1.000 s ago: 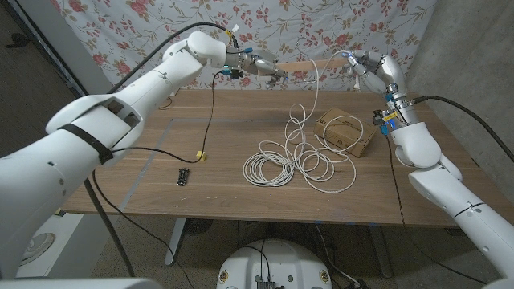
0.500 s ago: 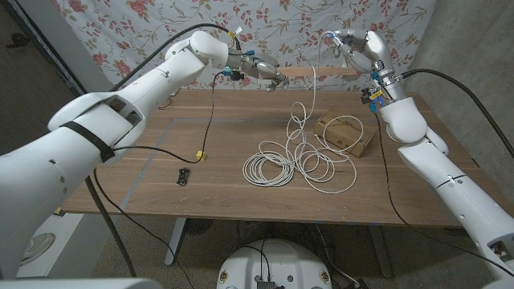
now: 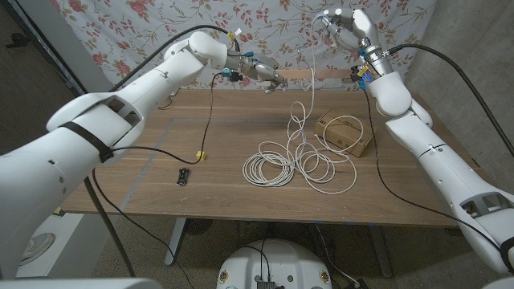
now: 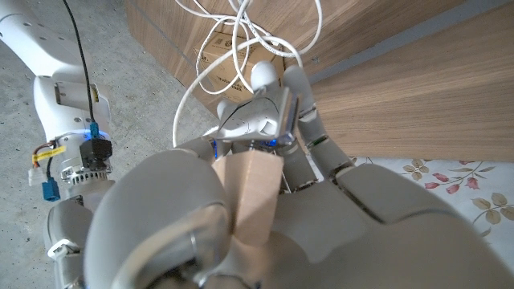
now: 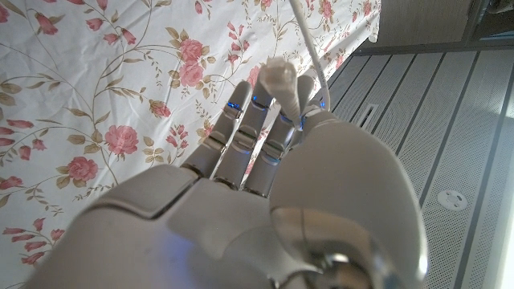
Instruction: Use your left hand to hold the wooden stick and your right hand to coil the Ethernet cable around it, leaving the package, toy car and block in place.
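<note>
My left hand (image 3: 259, 69) grips one end of the wooden stick (image 3: 328, 74), which it holds level above the table's far edge. High above the stick's other end, my right hand (image 3: 347, 22) pinches the white Ethernet cable (image 3: 312, 84). From there the cable hangs past the stick to loose coils (image 3: 270, 167) on the table. In the left wrist view the stick's end (image 4: 250, 193) sits within my left hand (image 4: 265, 233). The right wrist view shows the cable's end (image 5: 283, 79) held at the fingertips of my right hand (image 5: 257, 185).
A cardboard package (image 3: 347, 132) lies at the right of the table, beside the coils. A small black toy car (image 3: 185, 175) and a yellow block (image 3: 201, 156) sit left of centre. A black wire hangs from my left arm down to the block. A floral cloth hangs behind.
My right hand has risen from beside the stick's free end to high above it, drawing the cable up with it. The left hand and stick have stayed in place.
</note>
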Robot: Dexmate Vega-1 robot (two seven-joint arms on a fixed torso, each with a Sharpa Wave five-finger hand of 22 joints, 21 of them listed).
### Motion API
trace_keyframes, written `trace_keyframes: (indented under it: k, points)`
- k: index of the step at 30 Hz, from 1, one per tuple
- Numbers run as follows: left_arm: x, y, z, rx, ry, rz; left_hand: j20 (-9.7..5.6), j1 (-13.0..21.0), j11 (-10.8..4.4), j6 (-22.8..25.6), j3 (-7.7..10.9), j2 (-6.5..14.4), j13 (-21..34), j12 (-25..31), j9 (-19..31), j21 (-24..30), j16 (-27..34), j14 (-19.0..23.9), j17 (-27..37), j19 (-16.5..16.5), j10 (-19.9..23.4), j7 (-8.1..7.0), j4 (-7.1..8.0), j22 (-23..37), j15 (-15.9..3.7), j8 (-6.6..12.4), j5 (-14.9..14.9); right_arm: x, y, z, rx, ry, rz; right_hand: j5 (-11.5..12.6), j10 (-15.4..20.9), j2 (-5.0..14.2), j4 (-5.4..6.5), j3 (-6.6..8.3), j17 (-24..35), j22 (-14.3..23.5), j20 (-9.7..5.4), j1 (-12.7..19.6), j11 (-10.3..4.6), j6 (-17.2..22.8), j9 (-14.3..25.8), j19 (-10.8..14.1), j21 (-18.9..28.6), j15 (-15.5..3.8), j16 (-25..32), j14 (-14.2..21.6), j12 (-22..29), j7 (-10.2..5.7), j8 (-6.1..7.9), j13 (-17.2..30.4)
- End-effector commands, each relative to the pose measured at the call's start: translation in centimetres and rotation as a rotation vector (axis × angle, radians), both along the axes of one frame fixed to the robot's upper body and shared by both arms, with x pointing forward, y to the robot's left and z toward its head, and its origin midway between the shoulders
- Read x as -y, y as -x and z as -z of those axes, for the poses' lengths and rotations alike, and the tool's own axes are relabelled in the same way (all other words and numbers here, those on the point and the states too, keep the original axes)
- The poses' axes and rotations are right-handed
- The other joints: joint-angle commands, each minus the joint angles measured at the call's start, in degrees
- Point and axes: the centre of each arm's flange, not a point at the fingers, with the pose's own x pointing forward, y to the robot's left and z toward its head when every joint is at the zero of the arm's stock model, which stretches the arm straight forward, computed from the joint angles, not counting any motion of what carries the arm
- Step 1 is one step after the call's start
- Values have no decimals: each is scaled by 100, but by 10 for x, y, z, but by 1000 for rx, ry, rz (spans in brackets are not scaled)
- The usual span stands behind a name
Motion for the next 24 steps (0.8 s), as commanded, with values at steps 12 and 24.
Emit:
trace_keyframes:
  k: [12, 24]
  points:
    - [-10, 2, 5, -33, 14, 10, -8, -3, 4, -10, 31, 51, 13, 41, -11, 27, 2914, 16, 1488, -6, 50, 1, 5, 16, -42, 58, 14, 11, -70, -78, -194, -18, 153, 7, -22, 54, 69, -19, 23, -28, -629, 66, -6, 678, -6, -24, 76, -559, -43, 59, 19, 364, 7, -12]
    - [-13, 3, 7, -44, 28, 26, -10, -5, 6, -3, 31, 52, 12, 42, -29, 27, 2924, 21, 1488, -9, 48, 8, 7, 15, -41, 76, 12, 20, -107, -89, -341, -24, 229, 12, -28, 55, 85, -37, 18, -49, -635, 91, 5, 667, -31, -57, 115, -557, -62, 49, 20, 369, -5, -18]
